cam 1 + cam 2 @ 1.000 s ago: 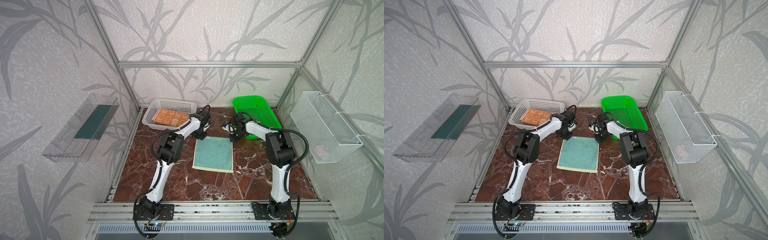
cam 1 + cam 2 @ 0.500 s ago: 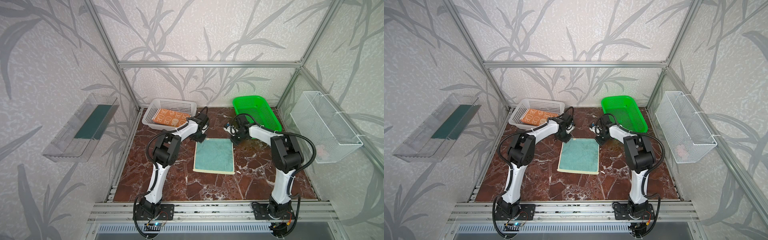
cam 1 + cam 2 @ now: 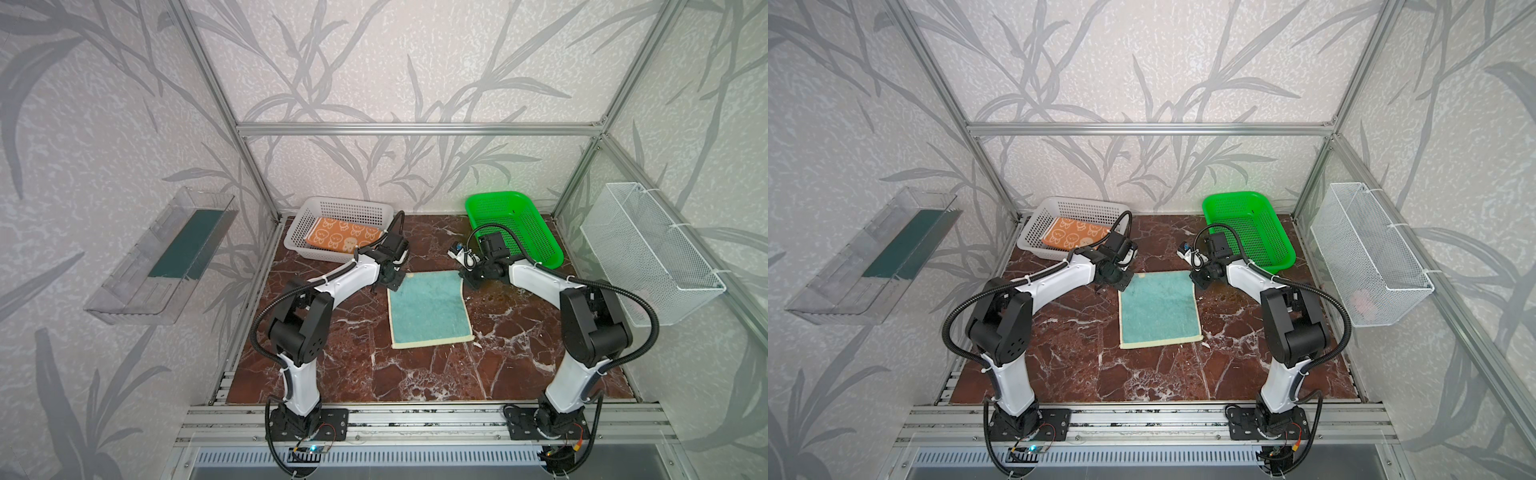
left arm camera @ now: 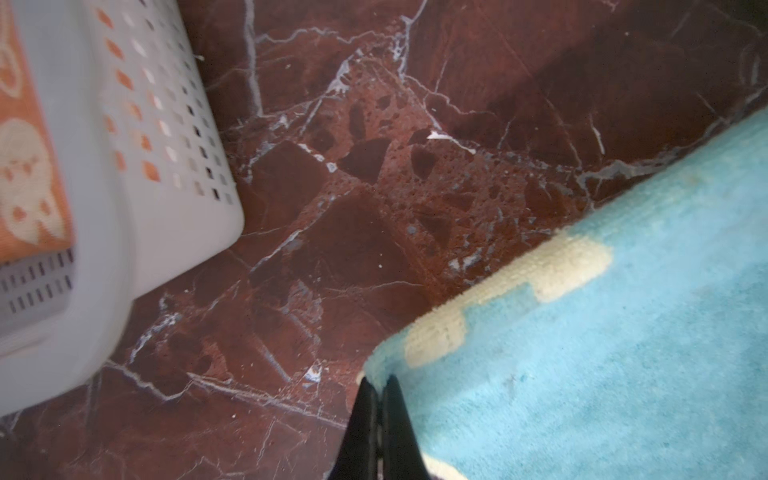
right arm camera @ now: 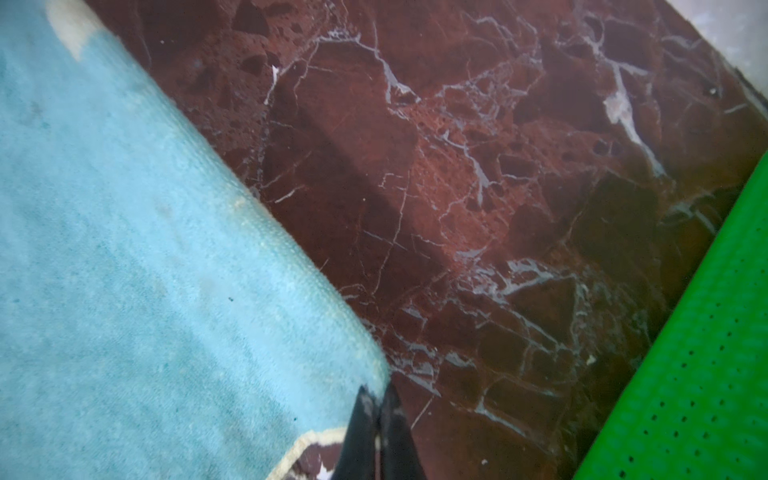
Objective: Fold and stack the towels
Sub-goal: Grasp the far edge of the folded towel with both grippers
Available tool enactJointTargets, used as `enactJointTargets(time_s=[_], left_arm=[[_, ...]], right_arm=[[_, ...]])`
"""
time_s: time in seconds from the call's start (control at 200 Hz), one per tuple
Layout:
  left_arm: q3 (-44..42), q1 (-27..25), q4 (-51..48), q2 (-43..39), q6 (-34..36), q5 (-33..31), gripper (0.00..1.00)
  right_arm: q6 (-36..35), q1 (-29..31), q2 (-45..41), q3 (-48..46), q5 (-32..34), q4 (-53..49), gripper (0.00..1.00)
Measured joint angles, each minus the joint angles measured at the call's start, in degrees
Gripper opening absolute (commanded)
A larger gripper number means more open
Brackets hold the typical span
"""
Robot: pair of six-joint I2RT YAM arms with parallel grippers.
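Now both far corners of the light-blue towel (image 3: pixel 428 309) are pinched.
My left gripper (image 4: pixel 376 388) and right gripper (image 5: pixel 377 395) are each clamped on a corner. I see the towel's far edge lifted off the marble table (image 3: pixel 415 374), and the orange towel (image 3: pixel 341 237) sits in the white basket (image 3: pixel 300 239) at back left.

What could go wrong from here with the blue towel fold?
1. The left gripper and right gripper pinch only the very corner tips of the blue towel; one could slip out on the lift, skewing the fold.
2. The white basket sits close to the left gripper; a wide swing might nudge it.
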Motion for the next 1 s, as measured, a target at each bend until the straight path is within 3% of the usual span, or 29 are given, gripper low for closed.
enactJointTargets(time_s=[0.48,0.755,1.0], left_arm=[[-1.42,0.04,6.32,-0.24,2.4,-10.73,0.0],[-1.97,0.09,8.96,-1.62,3.08,-12.74,0.0],[-10.29,-0.31,12.72,-6.36,2.54,-11.37,0.0]], right_arm=[[-2.05,0.09,3.69,0.57,-4.26,12.79,0.0],[-2.25,-0.02,3.91,1.86,-5.27,14.14,0.0],[-4.35,-0.04,3.26,-2.89,-7.32,15.98,0.0]])
